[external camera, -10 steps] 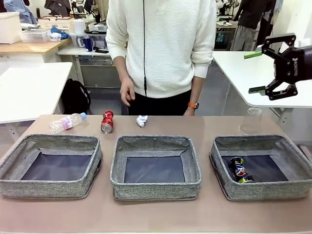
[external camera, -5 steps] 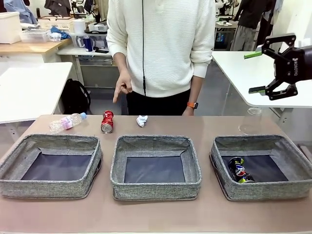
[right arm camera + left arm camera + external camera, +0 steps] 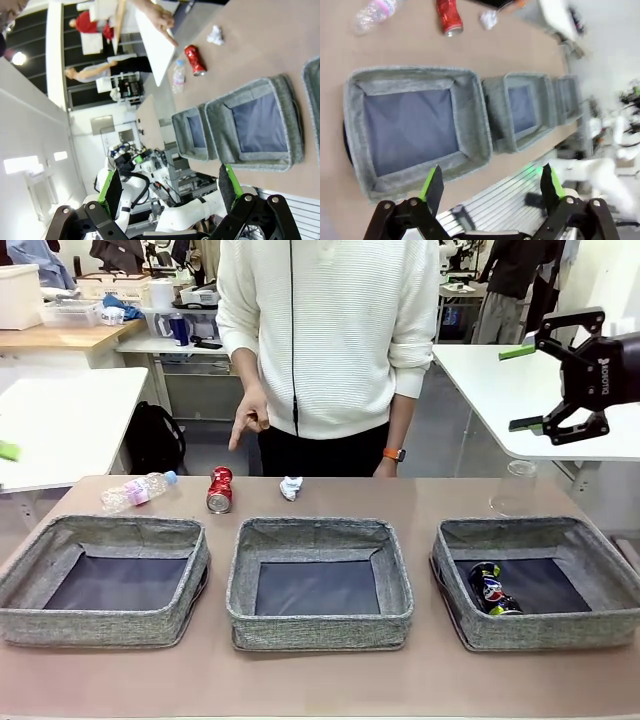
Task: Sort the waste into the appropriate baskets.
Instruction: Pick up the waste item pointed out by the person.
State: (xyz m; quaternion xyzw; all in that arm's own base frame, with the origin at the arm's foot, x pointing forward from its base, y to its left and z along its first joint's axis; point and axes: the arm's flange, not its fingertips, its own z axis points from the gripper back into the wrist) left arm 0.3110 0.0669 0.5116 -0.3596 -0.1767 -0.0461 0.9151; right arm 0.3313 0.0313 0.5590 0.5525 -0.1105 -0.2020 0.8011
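Left gripper (image 3: 490,175): hangs spread wide and empty, high over the left basket (image 3: 470,120). Beyond that basket's far right corner, on the bare table strip: red crushed can (image 3: 219,489), lying on its side, long axis running across toward the person, below a pointing hand (image 3: 250,420). Right gripper (image 3: 522,388): likewise spread and empty, raised well apart at the other end, so probably a reach for the left arm.

Can (image 3: 219,489) lies between bottle (image 3: 137,489) and paper wad (image 3: 291,487)
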